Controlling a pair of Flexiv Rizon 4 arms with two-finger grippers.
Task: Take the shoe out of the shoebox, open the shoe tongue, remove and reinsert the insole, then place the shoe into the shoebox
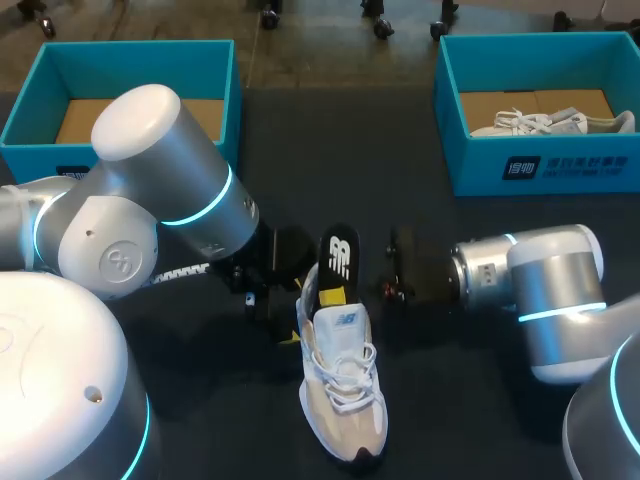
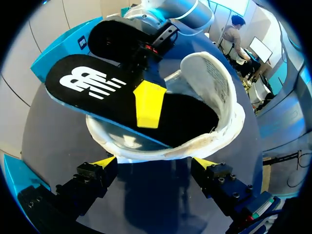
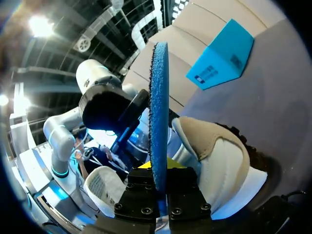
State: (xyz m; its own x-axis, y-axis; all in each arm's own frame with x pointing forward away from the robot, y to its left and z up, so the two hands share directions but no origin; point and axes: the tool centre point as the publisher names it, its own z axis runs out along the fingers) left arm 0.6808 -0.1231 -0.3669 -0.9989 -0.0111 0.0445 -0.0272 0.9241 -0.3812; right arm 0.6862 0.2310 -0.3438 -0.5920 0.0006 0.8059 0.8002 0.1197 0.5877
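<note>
surface: table (image 1: 330, 150) | top: dark grey, plain, matte | light: even, soft shadows

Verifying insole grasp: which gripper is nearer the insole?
Right. The right gripper has its fingers shut on the insole; the left gripper is open at the heel of the shoe, clear of the insole.

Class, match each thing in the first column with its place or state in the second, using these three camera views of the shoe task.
Things:
1 insole
2 beige shoe
3 left shoebox
4 right shoebox

Places or states:
A holds a white shoe
B pinched in the right end effector
C stands on the table, outside both boxes
D shows only its cardboard floor

Pairs: 1-B, 2-C, 3-D, 4-A
</note>
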